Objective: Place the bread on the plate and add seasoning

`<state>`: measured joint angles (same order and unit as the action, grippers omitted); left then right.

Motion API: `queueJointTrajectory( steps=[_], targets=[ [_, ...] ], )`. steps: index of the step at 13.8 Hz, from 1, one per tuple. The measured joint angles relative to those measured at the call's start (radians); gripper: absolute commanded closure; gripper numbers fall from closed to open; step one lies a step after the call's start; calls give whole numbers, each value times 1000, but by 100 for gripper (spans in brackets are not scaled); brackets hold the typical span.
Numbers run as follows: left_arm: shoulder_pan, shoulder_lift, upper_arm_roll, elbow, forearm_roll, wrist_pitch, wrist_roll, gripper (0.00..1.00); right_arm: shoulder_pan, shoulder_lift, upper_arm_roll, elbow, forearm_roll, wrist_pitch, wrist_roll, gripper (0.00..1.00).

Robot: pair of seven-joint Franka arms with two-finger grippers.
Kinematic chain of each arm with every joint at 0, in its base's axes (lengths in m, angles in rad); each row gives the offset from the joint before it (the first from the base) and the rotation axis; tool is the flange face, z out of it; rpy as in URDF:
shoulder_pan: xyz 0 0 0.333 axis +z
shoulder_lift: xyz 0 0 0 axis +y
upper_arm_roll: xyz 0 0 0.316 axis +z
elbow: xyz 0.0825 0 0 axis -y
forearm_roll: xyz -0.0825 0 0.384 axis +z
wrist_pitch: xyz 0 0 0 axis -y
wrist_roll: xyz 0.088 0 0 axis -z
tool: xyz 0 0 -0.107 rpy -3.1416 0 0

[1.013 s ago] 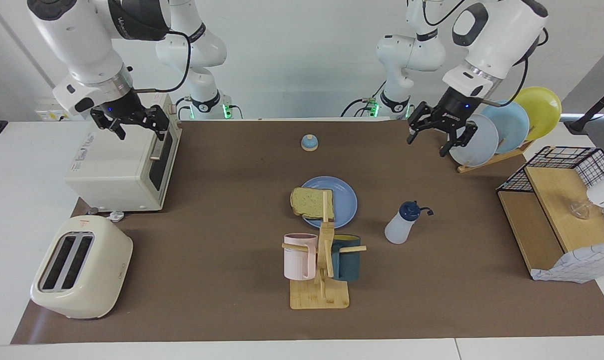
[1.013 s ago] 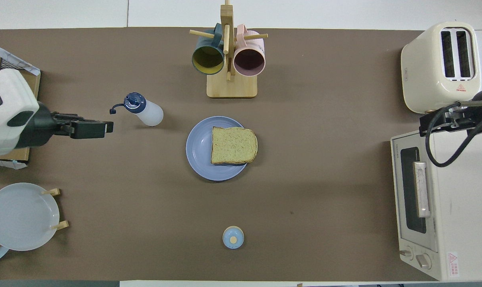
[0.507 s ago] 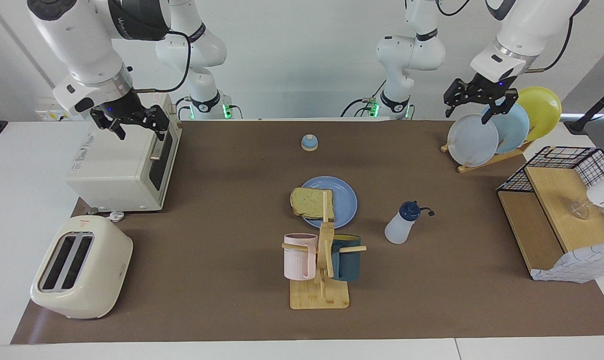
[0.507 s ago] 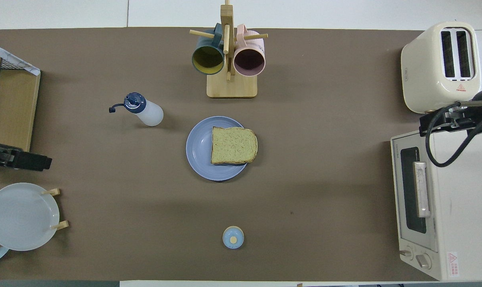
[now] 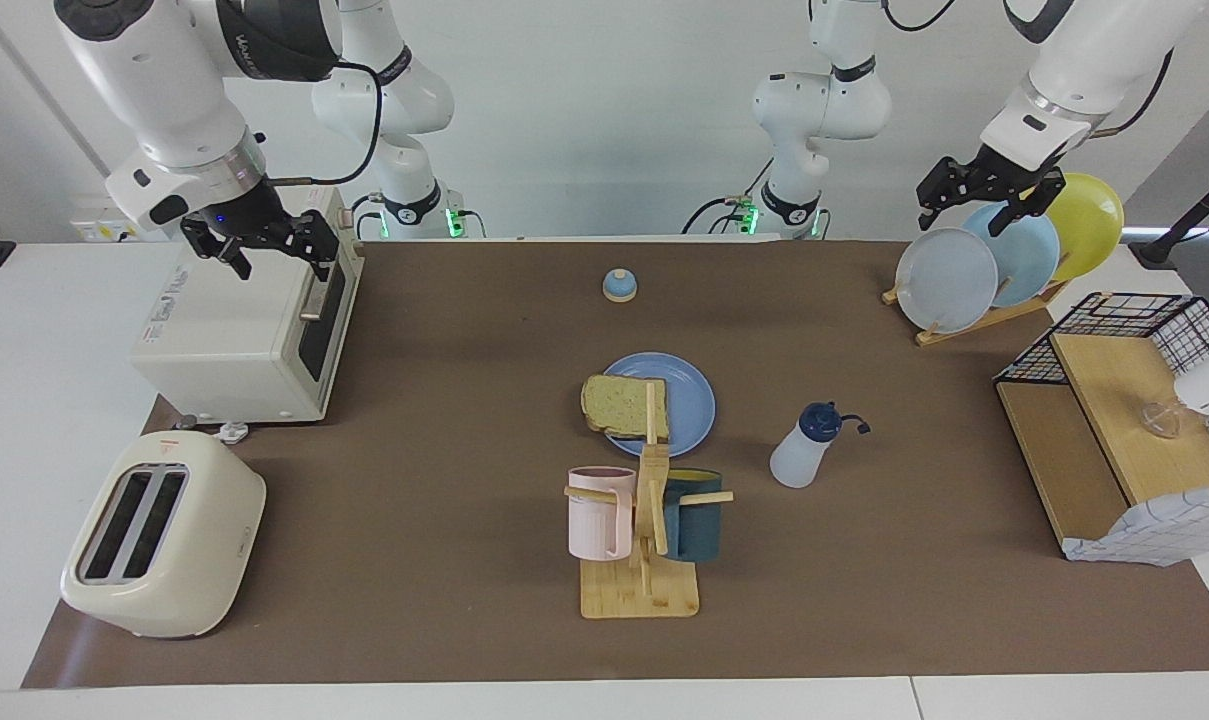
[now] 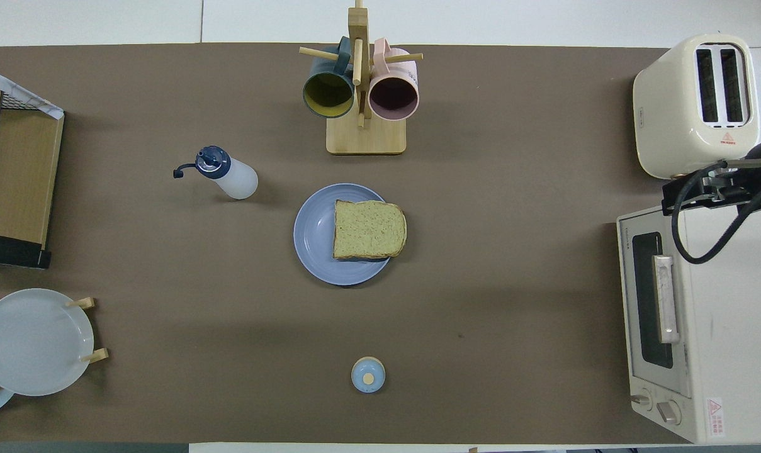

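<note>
The left tool (image 5: 982, 197) has risen from beside the seasoning bottle (image 5: 802, 446) to above the racked plates (image 5: 1004, 255).

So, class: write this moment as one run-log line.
bread on plate | seasoning bottle upright on table | left gripper over plate rack | right gripper over oven

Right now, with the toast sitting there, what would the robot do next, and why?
Probably bring the left hand, open above the plate rack, down to the seasoning bottle. The bread already lies on the blue plate, and the bottle stands untouched beside it.
</note>
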<state>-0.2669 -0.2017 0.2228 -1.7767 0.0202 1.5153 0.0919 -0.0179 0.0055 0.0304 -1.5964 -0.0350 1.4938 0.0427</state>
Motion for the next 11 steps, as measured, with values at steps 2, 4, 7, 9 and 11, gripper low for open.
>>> queueJointTrajectory(
  steps=[2,4,7,9,11],
  targets=[
    [-2,3,-6,14,0,1,-16,0,0,0,0,0,0,0,0,0],
    [-2,13,-11,52,0,-8,-23,0,0,0,0,0,0,0,0,0],
    [45,55,-53,119,0,-17,-27,0,0,0,0,0,0,0,0,0],
    [150,97,-163,168,0,-17,-28,0,0,0,0,0,0,0,0,0],
    [240,131,-253,196,0,-17,-29,0,0,0,0,0,0,0,0,0]
  ],
)
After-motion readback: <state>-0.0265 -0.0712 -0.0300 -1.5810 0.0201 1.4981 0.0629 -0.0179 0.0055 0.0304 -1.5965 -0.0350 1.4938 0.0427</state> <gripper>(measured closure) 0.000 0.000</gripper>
